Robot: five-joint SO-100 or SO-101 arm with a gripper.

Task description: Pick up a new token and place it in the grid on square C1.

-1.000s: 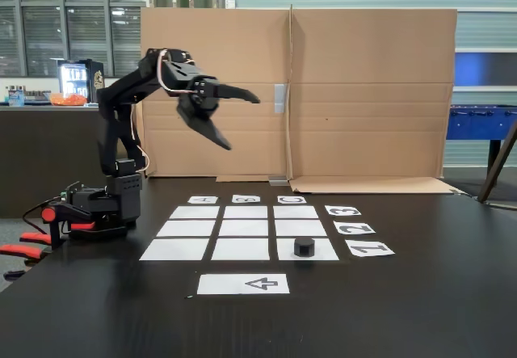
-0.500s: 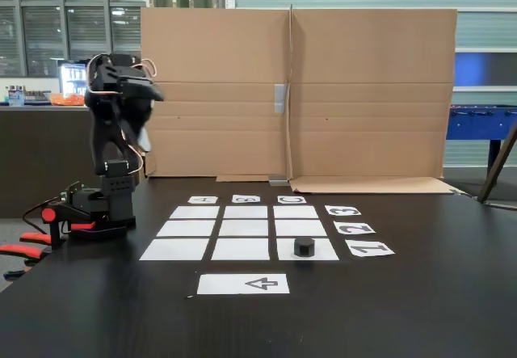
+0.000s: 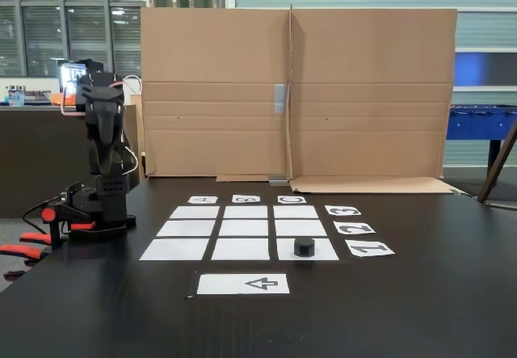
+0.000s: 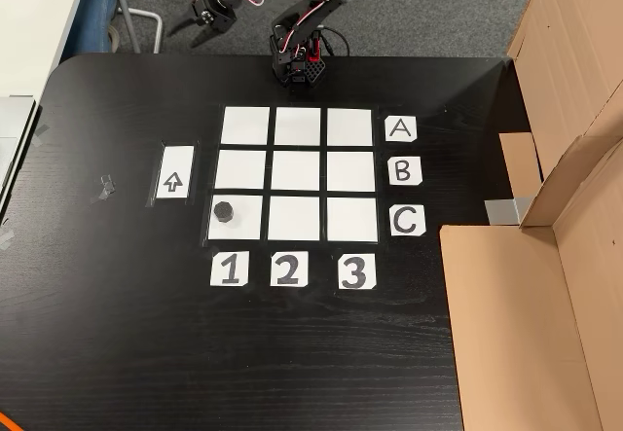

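Far from the tool (image 4: 201,28), token (image 4: 224,212).

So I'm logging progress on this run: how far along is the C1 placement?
It looks done: the token sits on square C1, the grid corner in line with the C label and the 1 label. Nothing is in hand; the hand hangs beyond the table edge, away from the grid. No placing step looks left.
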